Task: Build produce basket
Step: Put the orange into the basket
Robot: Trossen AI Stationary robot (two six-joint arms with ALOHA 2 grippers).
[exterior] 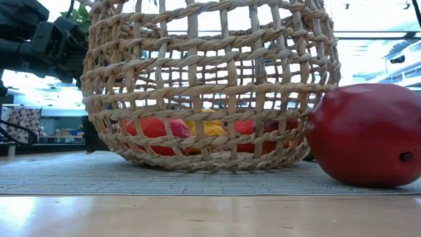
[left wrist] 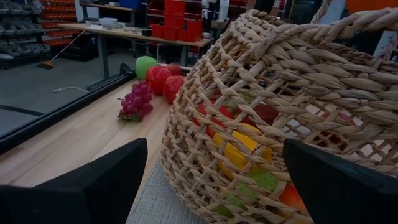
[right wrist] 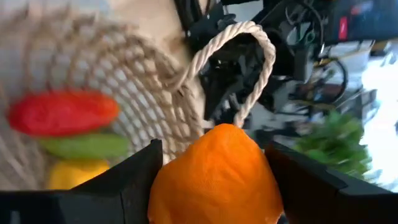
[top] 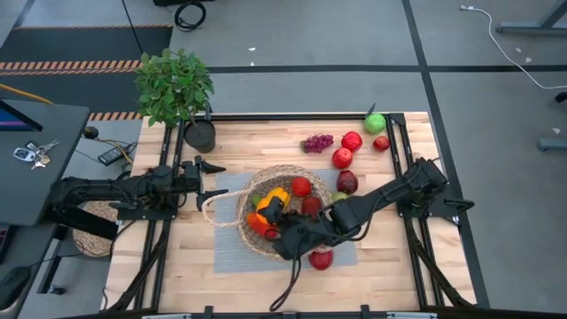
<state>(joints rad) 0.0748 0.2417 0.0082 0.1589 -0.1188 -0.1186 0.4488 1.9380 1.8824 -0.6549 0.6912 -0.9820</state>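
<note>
- We see the right tool (top: pixel 276 213) reaching over the basket (top: pixel 244 217), which stands on a grey mat (top: pixel 226 252) at the middle of the surface (top: pixel 159 266).
- In the right wrist view this tool (right wrist: pixel 211 165) has its two fingers set on either side of an orange fruit (right wrist: pixel 214 177); we judge the fruit is now being released.
- Below and ahead of the right tool, the basket interior already contains a red piece (right wrist: pixel 62 113), a green piece (right wrist: pixel 84 146) and a yellow piece (right wrist: pixel 74 173). The looped handle (right wrist: pixel 233 62) lies beyond the tool, toward the left arm.
- The left tool (top: pixel 211 182) waits just beside the handle side of the basket, its fingers (left wrist: pixel 93 186) spread wide and holding nothing. The basket wall (left wrist: pixel 249 124) fills the space directly ahead of it.
- Produce not yet loaded, as far as we can see:
- a dark red fruit (top: pixel 321 259) on the mat, just behind the right tool, near its wrist;
- a dark red piece (top: pixel 347 182) and a pale green piece (top: pixel 339 198) beside the right forearm;
- a grape bunch (top: pixel 317 143), two red pieces (top: pixel 352 141) (top: pixel 342 158), a small red piece (top: pixel 381 143) and a green fruit (top: pixel 376 123), well apart from both tools at the far side of the surface.
- Progress estimate: roughly half complete. Several pieces are in the basket, one is being released, about eight remain outside.
- A potted plant (top: pixel 174 86) stands at the far corner and is not part of the load.
</note>
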